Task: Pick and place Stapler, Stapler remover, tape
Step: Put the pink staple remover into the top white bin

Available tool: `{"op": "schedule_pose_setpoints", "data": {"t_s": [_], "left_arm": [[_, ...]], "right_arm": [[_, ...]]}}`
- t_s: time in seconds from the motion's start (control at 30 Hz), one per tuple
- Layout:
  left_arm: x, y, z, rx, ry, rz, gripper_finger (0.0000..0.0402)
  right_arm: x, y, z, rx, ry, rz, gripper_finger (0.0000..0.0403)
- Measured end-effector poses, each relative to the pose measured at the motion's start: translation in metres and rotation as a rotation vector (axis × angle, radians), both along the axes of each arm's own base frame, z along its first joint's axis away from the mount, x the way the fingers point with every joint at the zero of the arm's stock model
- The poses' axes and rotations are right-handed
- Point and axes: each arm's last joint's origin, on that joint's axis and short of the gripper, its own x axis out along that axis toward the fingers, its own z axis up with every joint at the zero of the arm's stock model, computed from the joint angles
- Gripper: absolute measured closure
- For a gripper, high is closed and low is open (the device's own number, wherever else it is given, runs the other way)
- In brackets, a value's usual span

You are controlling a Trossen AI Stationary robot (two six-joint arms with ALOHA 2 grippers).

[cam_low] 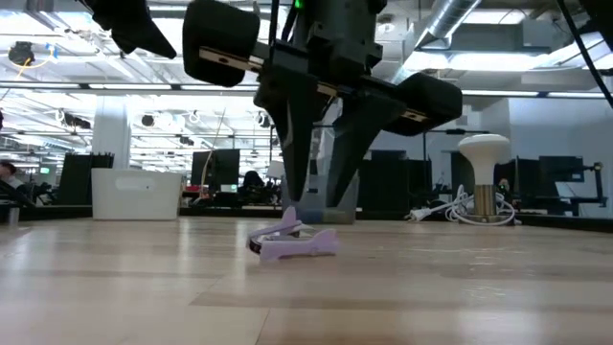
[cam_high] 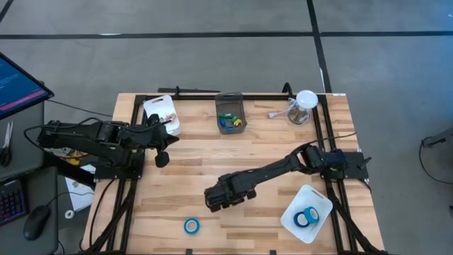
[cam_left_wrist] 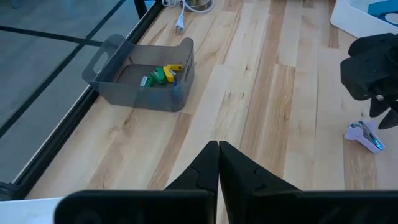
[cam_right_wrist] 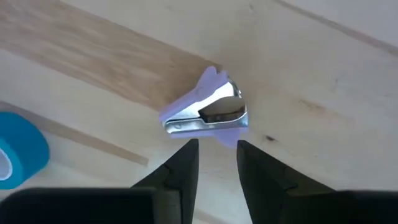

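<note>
A lilac staple remover [cam_right_wrist: 208,112] with metal jaws lies on its side on the wooden table, also seen in the low view [cam_low: 292,241]. My right gripper [cam_right_wrist: 214,152] hangs open just above it, fingers pointing down [cam_low: 311,206], near the table's middle [cam_high: 212,202]. One blue tape roll [cam_high: 191,225] lies flat on the table near the front edge, beside the remover [cam_right_wrist: 18,155]. Two more blue rolls [cam_high: 306,217] lie in a white tray. My left gripper [cam_left_wrist: 217,162] waits shut at the table's left [cam_high: 161,145]. I cannot make out a stapler.
A white tray [cam_high: 318,202] sits at the right front. A grey bin [cam_high: 230,106] with small coloured items stands at the far middle, also in the left wrist view [cam_left_wrist: 143,93]. A white container [cam_high: 161,110] is far left, a white lamp-like object with a cord [cam_high: 303,106] far right.
</note>
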Motion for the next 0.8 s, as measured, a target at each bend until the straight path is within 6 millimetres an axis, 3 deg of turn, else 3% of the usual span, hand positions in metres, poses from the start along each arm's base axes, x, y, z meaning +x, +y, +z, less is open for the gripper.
{"op": "schedule_pose_setpoints", "data": {"t_s": [0.37,0.8], "left_arm": [[0.000,0.000,0.000,0.000,-0.001,0.000,0.0398],[0.000,0.000,0.000,0.000,-0.001,0.000,0.0398]], "right_arm": [[0.002,-0.011,0.000,-0.041,0.004,0.022,0.0301],[0.001,-0.010,-0.011,-0.034,0.014,0.070,0.0301]]}}
